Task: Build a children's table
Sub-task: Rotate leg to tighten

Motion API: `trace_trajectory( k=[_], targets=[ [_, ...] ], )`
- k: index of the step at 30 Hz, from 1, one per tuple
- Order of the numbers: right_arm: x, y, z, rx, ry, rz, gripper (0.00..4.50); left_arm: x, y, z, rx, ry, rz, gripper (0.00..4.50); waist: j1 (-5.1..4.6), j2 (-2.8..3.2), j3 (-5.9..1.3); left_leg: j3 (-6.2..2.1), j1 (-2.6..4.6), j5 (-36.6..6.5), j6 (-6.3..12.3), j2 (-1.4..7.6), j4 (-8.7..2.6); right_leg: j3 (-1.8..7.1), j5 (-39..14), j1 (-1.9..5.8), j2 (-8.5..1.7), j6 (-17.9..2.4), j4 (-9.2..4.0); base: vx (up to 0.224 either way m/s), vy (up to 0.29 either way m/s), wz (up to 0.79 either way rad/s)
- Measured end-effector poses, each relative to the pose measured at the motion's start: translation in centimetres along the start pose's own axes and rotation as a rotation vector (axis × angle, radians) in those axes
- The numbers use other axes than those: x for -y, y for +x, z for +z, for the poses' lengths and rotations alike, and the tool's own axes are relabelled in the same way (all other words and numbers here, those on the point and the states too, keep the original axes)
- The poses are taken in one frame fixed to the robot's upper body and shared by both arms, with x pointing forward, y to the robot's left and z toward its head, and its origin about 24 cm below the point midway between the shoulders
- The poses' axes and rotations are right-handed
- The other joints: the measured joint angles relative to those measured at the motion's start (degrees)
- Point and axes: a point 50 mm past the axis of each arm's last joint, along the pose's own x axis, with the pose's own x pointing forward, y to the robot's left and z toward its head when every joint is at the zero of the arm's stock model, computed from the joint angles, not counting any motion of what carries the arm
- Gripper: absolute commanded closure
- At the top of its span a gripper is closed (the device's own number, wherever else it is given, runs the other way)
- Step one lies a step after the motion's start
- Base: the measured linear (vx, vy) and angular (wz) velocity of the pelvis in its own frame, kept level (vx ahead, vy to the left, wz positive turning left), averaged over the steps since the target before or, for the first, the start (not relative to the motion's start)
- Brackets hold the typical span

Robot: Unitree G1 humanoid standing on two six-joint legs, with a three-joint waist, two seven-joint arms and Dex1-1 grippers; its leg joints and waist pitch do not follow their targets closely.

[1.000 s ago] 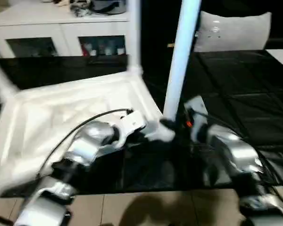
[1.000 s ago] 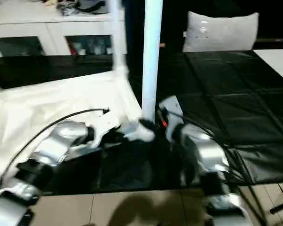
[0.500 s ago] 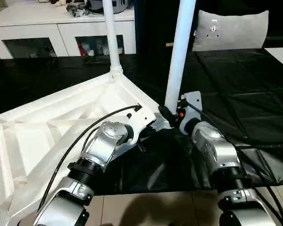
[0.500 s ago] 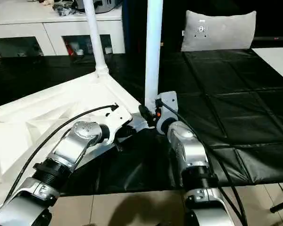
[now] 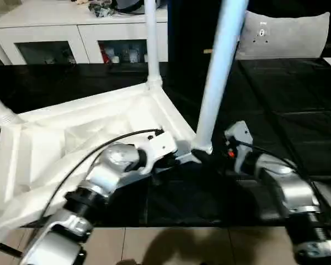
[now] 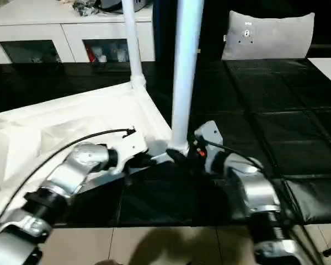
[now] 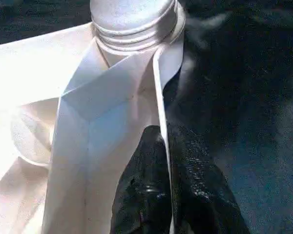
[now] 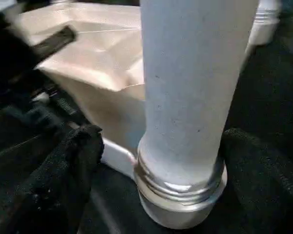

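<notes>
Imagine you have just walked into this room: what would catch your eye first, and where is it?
First, the white table top, lying underside up on the black-covered work surface, with white legs standing up from its corners. The nearest leg rises at the corner closest to the robot. There the right gripper stands open with a finger on each side of the leg's base, while the left gripper is shut on the top's thin rim beside it.
</notes>
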Motion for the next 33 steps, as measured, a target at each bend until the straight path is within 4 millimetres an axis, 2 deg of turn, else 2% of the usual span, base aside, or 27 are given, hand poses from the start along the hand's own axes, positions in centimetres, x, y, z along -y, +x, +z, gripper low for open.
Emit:
trace_trajectory(
  k=[4,5,8,12,21,25,33],
  targets=[
    [-0.2,-0.8,0.4,-0.005,-0.056,0.111,0.36,0.2,-0.8,-0.4,0.007,0.043,-0.078,4.5,0.39,0.01,0.0,0.0,-0.02,0.0,0.0,-0.01,0.02,0.0,0.0,0.0,-0.01,0.0,-0.02,0.0,0.0,0.0],
    [-0.2,-1.1,0.4,-0.019,-0.066,0.147,0.61,0.4,-1.0,-0.5,0.012,0.056,-0.111,4.5,0.62,0.01,0.0,0.0,-0.04,0.0,0.02,-0.01,0.02,0.0,0.0,0.0,-0.01,0.0,-0.02,0.0,0.0,0.0],
    [-0.5,-1.7,0.5,-0.036,-0.071,0.251,0.72,0.7,-1.6,-0.7,0.007,0.098,-0.197,4.5,1.41,0.01,0.0,0.01,-0.04,0.0,0.06,0.0,0.02,0.01,0.0,-0.01,-0.01,0.0,-0.01,0.0,0.0,0.0],
    [-1.0,-1.3,0.4,-0.053,-0.071,0.34,1.13,1.1,-1.8,-0.6,0.0,0.142,-0.258,4.5,1.81,0.04,-0.02,0.03,-0.04,0.0,0.06,-0.01,0.06,0.01,0.0,0.0,-0.03,0.0,-0.01,0.0,0.0,0.0],
    [-1.4,-1.1,0.4,-0.078,-0.066,0.451,1.89,1.5,-1.8,-0.4,0.012,0.176,-0.33,4.5,2.7,0.04,-0.02,0.06,-0.02,0.0,0.06,0.0,0.1,0.03,0.0,0.0,-0.04,0.0,0.06,0.0,0.0,0.0],
    [-1.5,-1.1,0.4,-0.078,-0.061,0.471,2.32,1.5,-1.8,-0.4,0.015,0.175,-0.334,4.5,2.77,0.04,-0.02,0.07,-0.03,0.0,0.06,0.0,0.1,0.04,0.0,-0.01,-0.04,0.0,0.06,0.0,0.0,0.0],
    [-1.6,-1.1,0.5,-0.077,-0.062,0.472,2.48,1.5,-1.9,-0.4,0.021,0.164,-0.338,4.5,2.78,0.03,-0.02,0.07,-0.02,0.0,0.06,0.0,0.1,0.04,0.0,-0.01,-0.04,0.0,0.06,0.0,0.0,0.0]
  ],
)
